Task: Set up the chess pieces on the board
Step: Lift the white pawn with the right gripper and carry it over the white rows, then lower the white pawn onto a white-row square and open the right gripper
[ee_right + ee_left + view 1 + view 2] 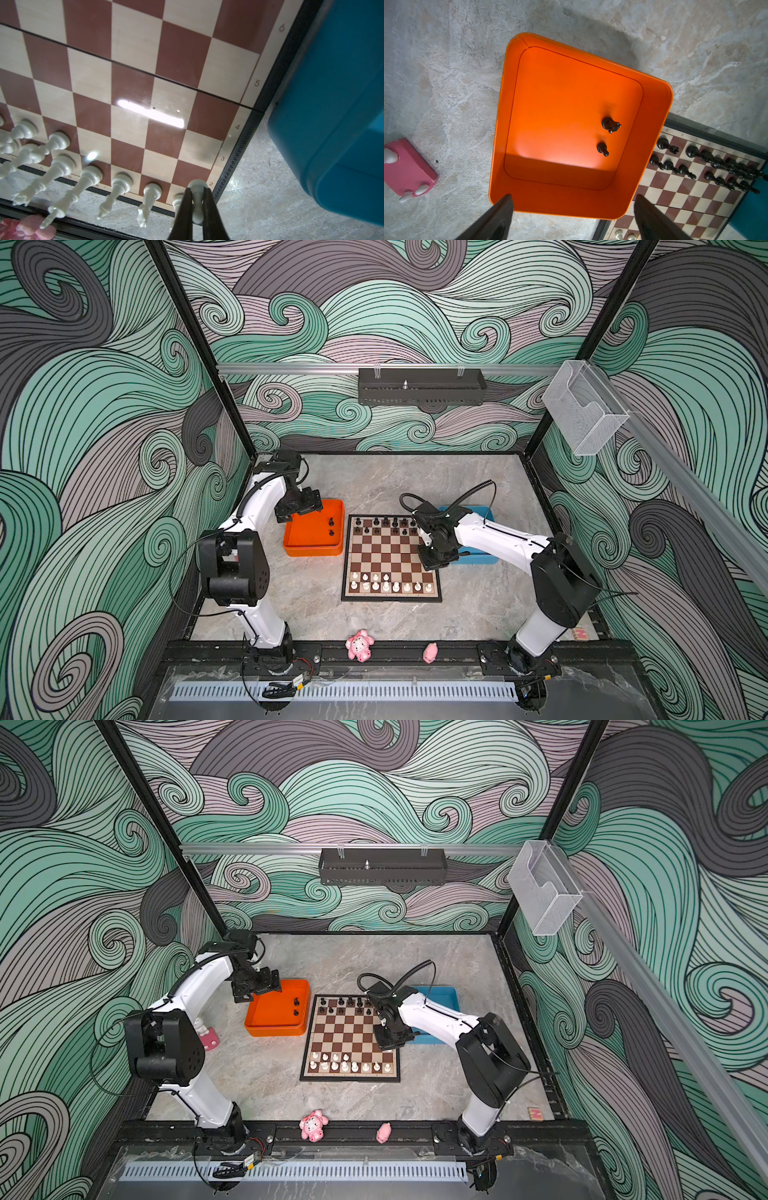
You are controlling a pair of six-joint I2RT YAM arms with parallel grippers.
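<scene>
Swirl-patterned walls (374, 302) ring the grey marbled table (415, 489); left gripper (573, 197) gapes wide, right gripper (197, 189) pinches a white pawn (197, 204) at the board's (133, 68) edge.

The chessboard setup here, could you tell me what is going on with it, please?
The right arm has its jaws shut on a white pawn at the near right corner of the board, beside white's partly filled rows. The left arm hangs with jaws open above the orange tray, where two black pieces lie. Black's rows at the far end look nearly full.
</scene>
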